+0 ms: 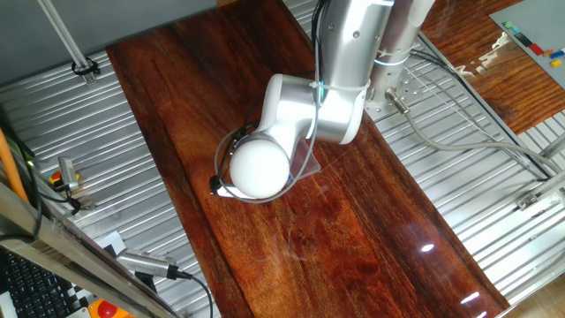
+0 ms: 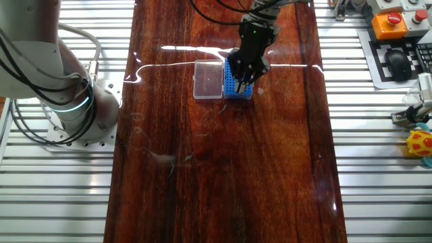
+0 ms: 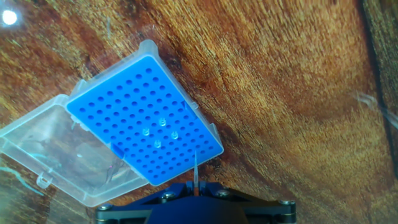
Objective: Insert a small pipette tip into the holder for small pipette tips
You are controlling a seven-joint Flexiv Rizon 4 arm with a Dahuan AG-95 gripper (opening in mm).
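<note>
The holder for small pipette tips (image 3: 143, 118) is a bright-blue rack with a grid of tiny holes and several pale tips seated near its middle. It also shows in the other fixed view (image 2: 237, 86), partly under the hand. My gripper (image 3: 195, 186) is shut on a small pipette tip (image 3: 196, 169), a thin pale needle pointing at the rack's near edge. In the other fixed view the gripper (image 2: 244, 82) hangs just above the rack. In one fixed view the arm hides the rack and the gripper.
A clear plastic lid (image 3: 59, 152) is joined to the rack's left side and lies open on the dark wooden table (image 3: 292, 93). It also shows in the other fixed view (image 2: 208, 79). Ribbed metal surfaces (image 2: 378, 135) flank the table.
</note>
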